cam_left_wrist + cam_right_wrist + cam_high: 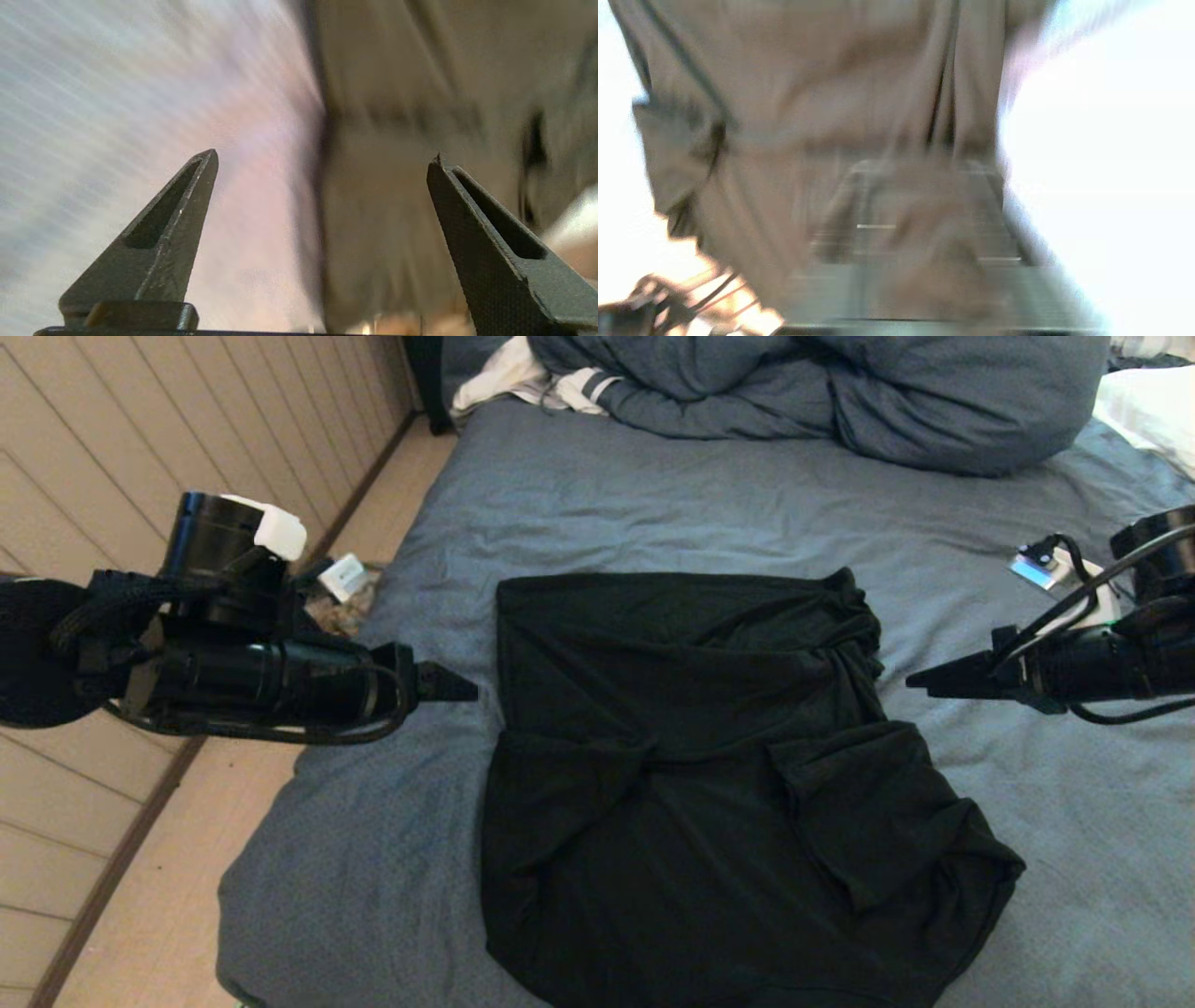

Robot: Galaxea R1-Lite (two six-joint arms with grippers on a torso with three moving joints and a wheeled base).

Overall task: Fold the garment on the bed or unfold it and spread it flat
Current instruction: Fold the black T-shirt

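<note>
Left gripper [462, 689]: while the fold is sitting finished-looking, it is hanging beside the shirt, jaws spread wide, gripping nothing;
Right gripper [920, 679]: hovering opposite, holding nothing; opening unclear;
Garment [709, 775]: lying folded mid-bed [653, 513], sleeves tucked inward, probably to square it.
</note>
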